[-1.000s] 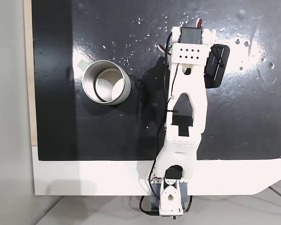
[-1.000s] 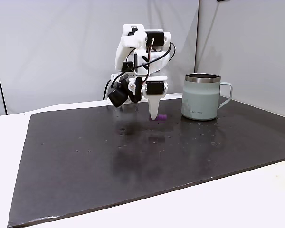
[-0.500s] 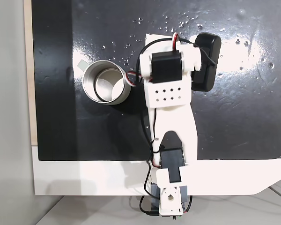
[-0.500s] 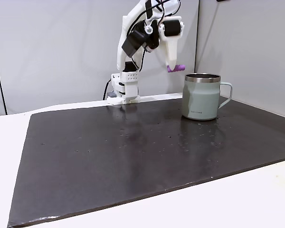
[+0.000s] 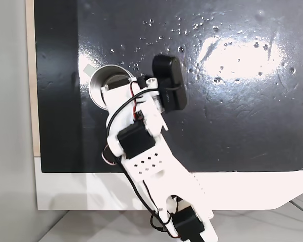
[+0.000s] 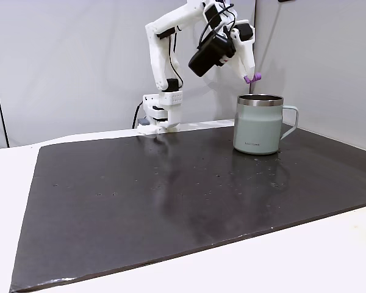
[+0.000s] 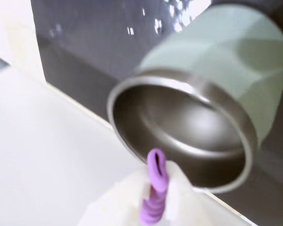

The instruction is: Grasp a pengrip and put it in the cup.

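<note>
Wrist view: tool (image 7: 153, 207) clamped on the ribbed pengrip (image 7: 154, 188) mid-length above the cup (image 7: 188, 146); it looks light, soft, squashy, so a gentle pinch suits.

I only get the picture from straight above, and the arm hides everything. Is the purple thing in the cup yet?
Observer: Not yet. In the side fixed view the pengrip hangs in the gripper, above the cup rim.
Operator: Is it really held?
Observer: Yes. In the wrist view the pengrip is pinched between the white fingers.
Operator: Is anything inside the cup?
Observer: The wrist view shows a bare shiny inside, as far as it can be seen.
</note>
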